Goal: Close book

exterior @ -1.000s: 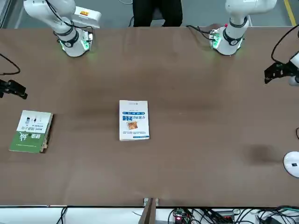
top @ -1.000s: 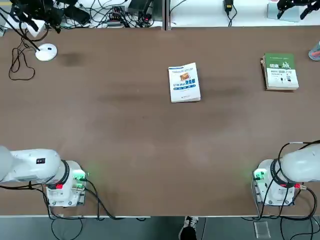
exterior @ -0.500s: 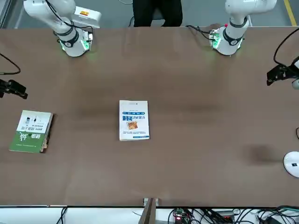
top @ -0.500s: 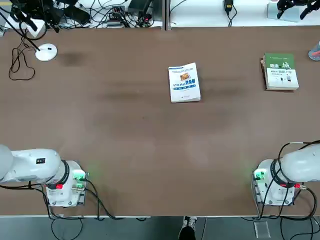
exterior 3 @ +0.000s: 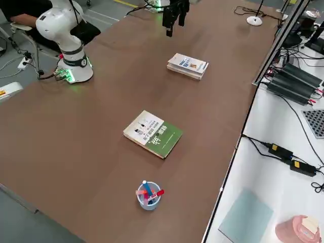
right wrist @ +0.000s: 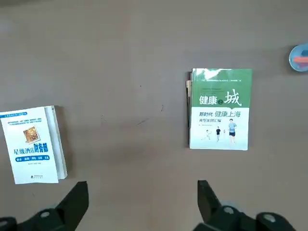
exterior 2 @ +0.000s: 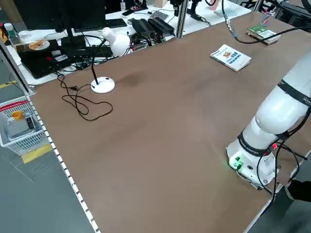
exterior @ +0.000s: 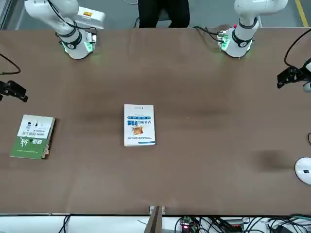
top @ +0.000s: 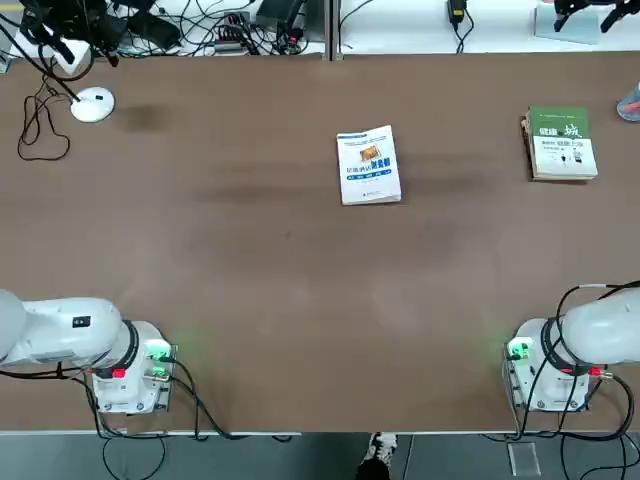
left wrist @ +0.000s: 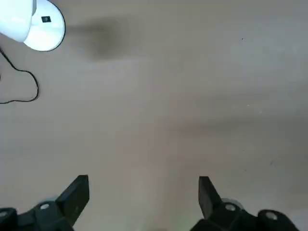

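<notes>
We see the book (top: 369,165) lying shut and flat on the brown table (top: 300,270), cover up, about midway across its width and toward the far side from the arm bases. Nothing touches it.

The right gripper (right wrist: 139,202) hangs high above the table with its two fingers spread wide and nothing between them; from its wrist camera the book (right wrist: 33,144) and a green-and-white book (right wrist: 220,108) both lie well below it. In the front view the right gripper (exterior: 12,91) shows as a dark shape at the table's edge, above the green-and-white book (exterior: 32,136).

The left gripper (left wrist: 143,199) is also raised over bare table, its fingers set wide apart and empty. In the front view it (exterior: 291,76) sits at the opposite edge, near a white lamp base (exterior: 304,171).

In the right side view a small cup of pens (exterior 3: 148,195) stands near the table's corner, beyond the green-and-white book (exterior 3: 153,133) from the book (exterior 3: 188,66). A person's dark clothing (exterior: 163,12) shows behind the table between the two arm bases
</notes>
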